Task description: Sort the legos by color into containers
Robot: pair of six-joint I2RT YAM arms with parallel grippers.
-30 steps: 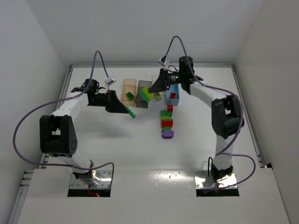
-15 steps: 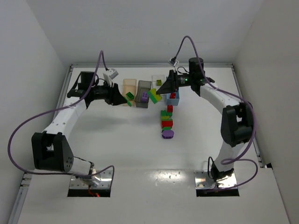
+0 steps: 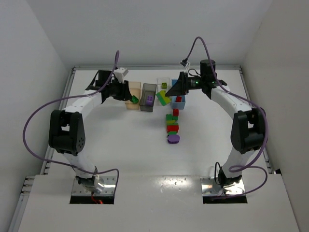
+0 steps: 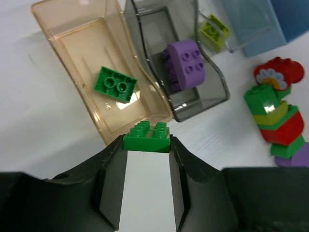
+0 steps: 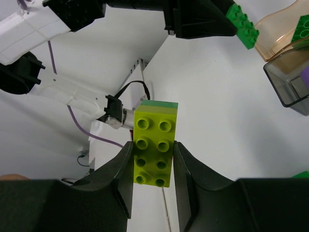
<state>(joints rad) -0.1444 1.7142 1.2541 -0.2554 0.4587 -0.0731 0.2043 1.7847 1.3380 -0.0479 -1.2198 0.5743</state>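
My left gripper [image 4: 146, 141] is shut on a dark green lego [image 4: 146, 137], hanging over the near end of the tan-orange container [image 4: 72, 29], which holds another dark green lego [image 4: 115, 84]. My right gripper [image 5: 153, 159] is shut on a lime green lego [image 5: 154, 145] with a dark green layer at its far end, held in the air near the clear container [image 3: 164, 79] and the blue container [image 3: 179, 105]. The smoky grey container [image 4: 145, 29] holds a purple lego [image 4: 186, 63]. The clear one holds a lime lego [image 4: 215, 30].
A row of stuck-together red, green and lime legos [image 3: 172, 123] lies on the table in front of the blue container, ending in a purple piece [image 3: 173, 138]. A red lego [image 3: 178, 99] lies in the blue container. The back wall stands just behind the containers.
My left gripper has carried the dark green lego from in front of the containers to the tan-orange one. My right gripper shifted right with the lime lego.
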